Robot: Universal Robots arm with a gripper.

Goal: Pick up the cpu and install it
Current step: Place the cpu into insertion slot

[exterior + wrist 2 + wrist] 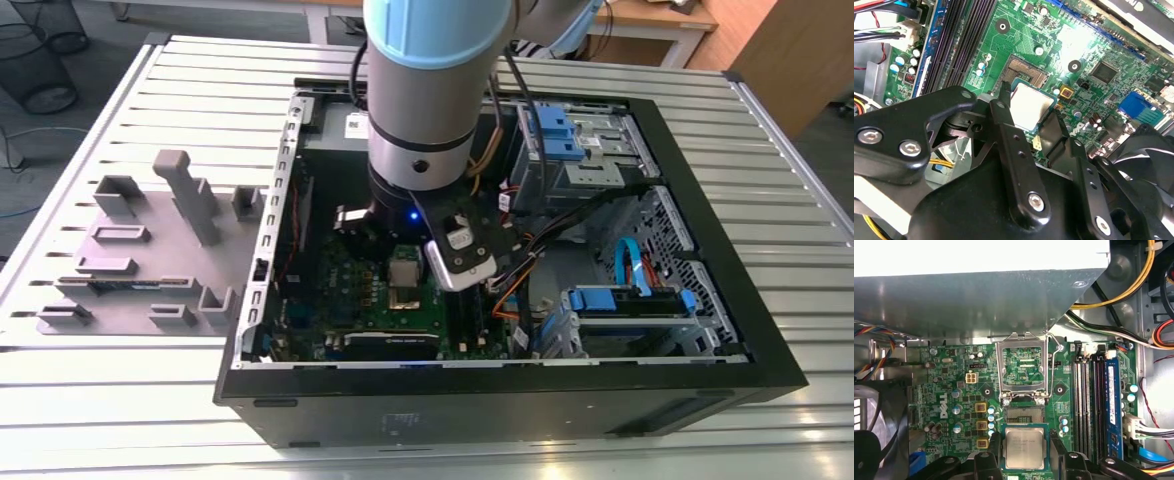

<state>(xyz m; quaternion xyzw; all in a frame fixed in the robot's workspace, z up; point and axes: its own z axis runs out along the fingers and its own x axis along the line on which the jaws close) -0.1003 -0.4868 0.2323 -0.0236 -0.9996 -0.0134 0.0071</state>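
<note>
Grip: end effector [1025, 446] pinches cpu [1025, 450] by opposite edges near socket [1024, 415]; likely light, stiff, fragile, so edge hold only.

On the worktop [120, 400], blocks [194, 205] lie at the exterior view's left of the computer case [507, 395]; inside it, the hand [1025, 440] holds the chip [1025, 450] near the socket [1024, 415].

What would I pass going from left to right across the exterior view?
Grey stepped holder blocks → robot arm, reaching down into the open PC case → blue drive trays on the case's right side.
</note>
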